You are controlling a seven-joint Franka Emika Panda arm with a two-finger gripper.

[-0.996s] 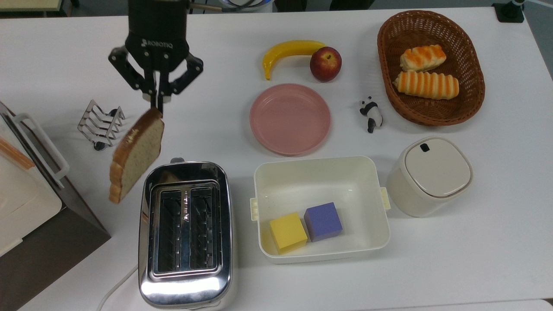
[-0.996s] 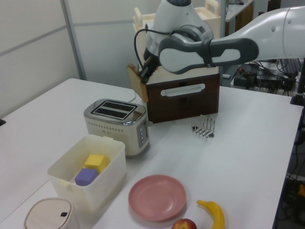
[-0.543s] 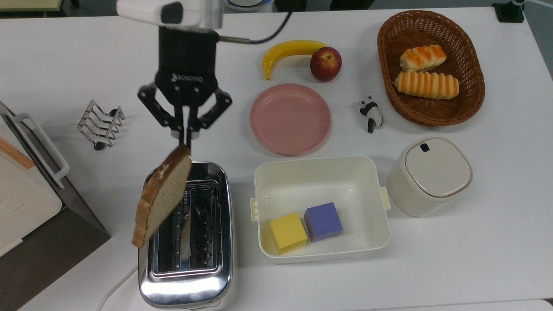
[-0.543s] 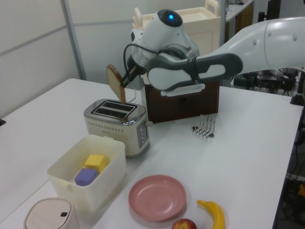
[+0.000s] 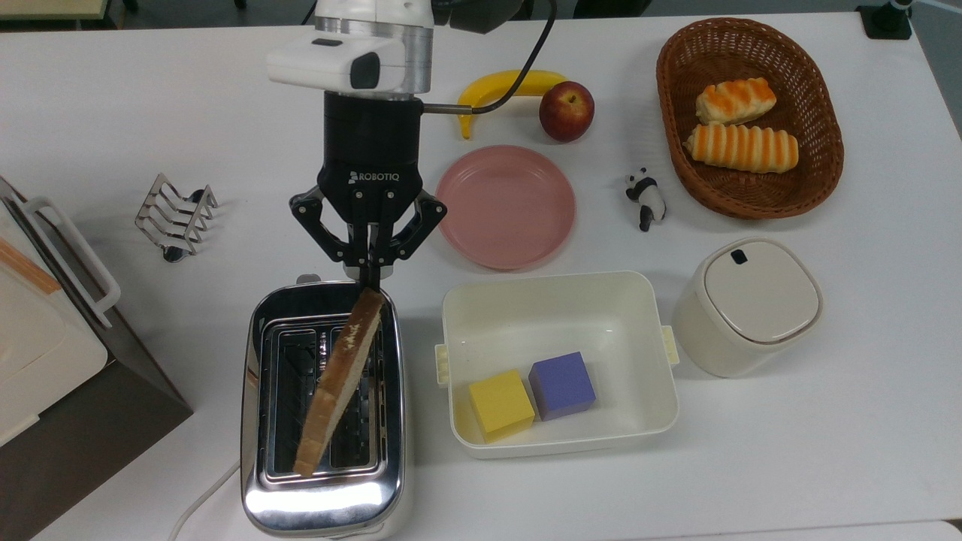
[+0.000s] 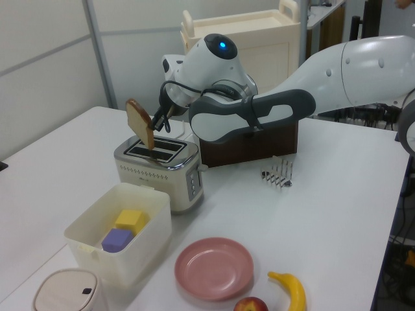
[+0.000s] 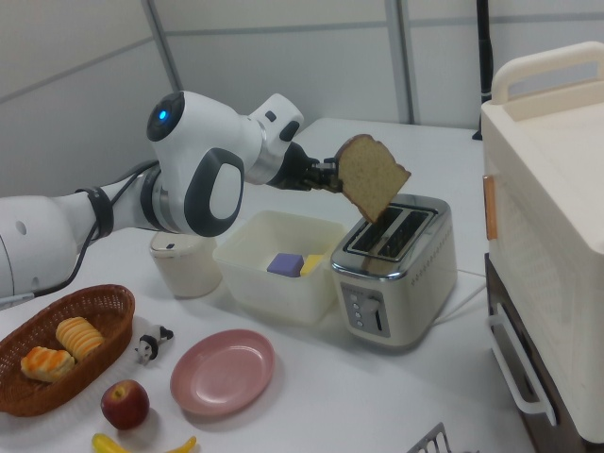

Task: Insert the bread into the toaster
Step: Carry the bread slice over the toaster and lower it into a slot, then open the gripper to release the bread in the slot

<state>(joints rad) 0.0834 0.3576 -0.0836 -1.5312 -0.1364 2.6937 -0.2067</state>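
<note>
My gripper (image 5: 369,276) is shut on the crust edge of the bread (image 5: 340,379), a tan speckled slice with a dark crust. The slice hangs tilted above the chrome toaster (image 5: 325,496), over its two dark slots, edge-on in the top view. In the left view the bread (image 6: 140,122) hovers just above the toaster (image 6: 159,170), with the gripper (image 6: 157,121) at its right. From the right view the bread (image 7: 371,176) sits above the toaster (image 7: 396,274), held by the gripper (image 7: 330,176). It is not inside a slot.
A white tub (image 5: 556,300) with yellow and purple cubes stands right of the toaster in the top view. A pink plate (image 5: 505,207), banana (image 5: 496,88), apple (image 5: 566,110), panda figure (image 5: 645,198), roll basket (image 5: 676,105), lidded canister (image 5: 751,304), wire toast rack (image 5: 174,216) and brown-and-cream cabinet (image 5: 45,361) surround them.
The arm has carried the bread rightward and forward in the top view, from beside the toaster to directly above its slots. The slice has turned more edge-on.
</note>
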